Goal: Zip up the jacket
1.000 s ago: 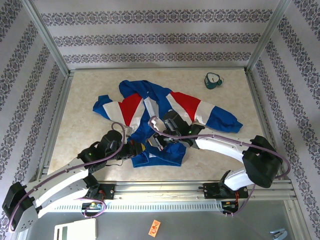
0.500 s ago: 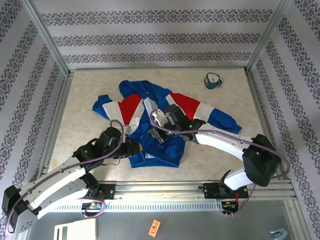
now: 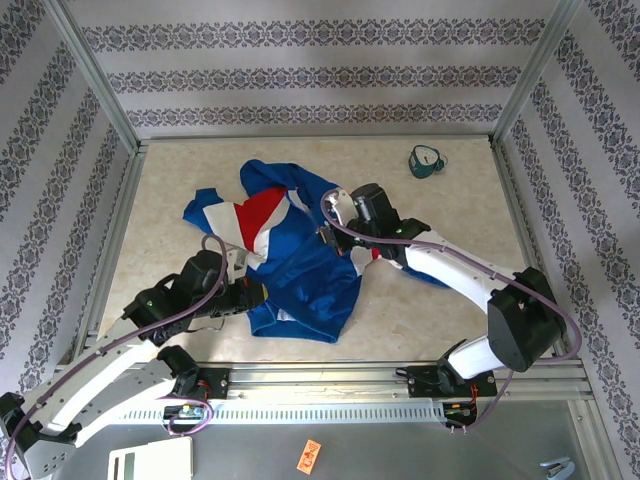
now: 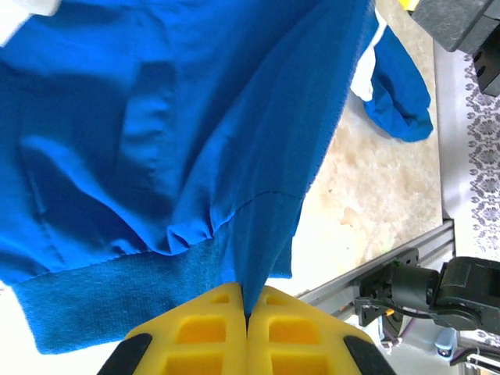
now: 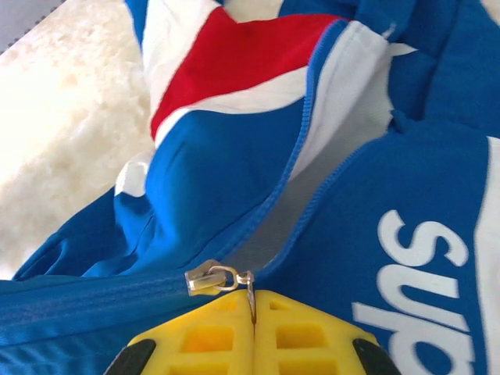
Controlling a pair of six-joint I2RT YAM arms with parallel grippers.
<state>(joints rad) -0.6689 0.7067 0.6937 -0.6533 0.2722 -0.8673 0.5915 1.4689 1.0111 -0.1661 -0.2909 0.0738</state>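
The jacket (image 3: 300, 272) lies mid-table, royal blue with red and white panels, pulled taut between my two grippers. My left gripper (image 3: 260, 296) is at its near left hem, and its yellow fingers (image 4: 195, 332) are shut on a fold of blue fabric (image 4: 262, 234) beside the ribbed hem. My right gripper (image 3: 328, 236) is at the jacket's far middle. Its yellow fingers (image 5: 312, 336) are shut on the metal pull tab (image 5: 251, 301) of the zipper slider (image 5: 207, 279). Beyond the slider the zipper teeth part into an open gap. White lettering (image 5: 426, 250) shows on the right panel.
A small teal cup-like object (image 3: 427, 160) stands at the far right of the table. A metal rail (image 3: 400, 378) runs along the near edge, and patterned walls with metal posts enclose the table. Bare tabletop (image 3: 170, 180) lies left of the jacket and on its right.
My right gripper has moved farther away and rightward with the zipper pull. My left gripper drew the hem slightly left and up. The jacket's front has closed up, hiding much of the right red-white panel.
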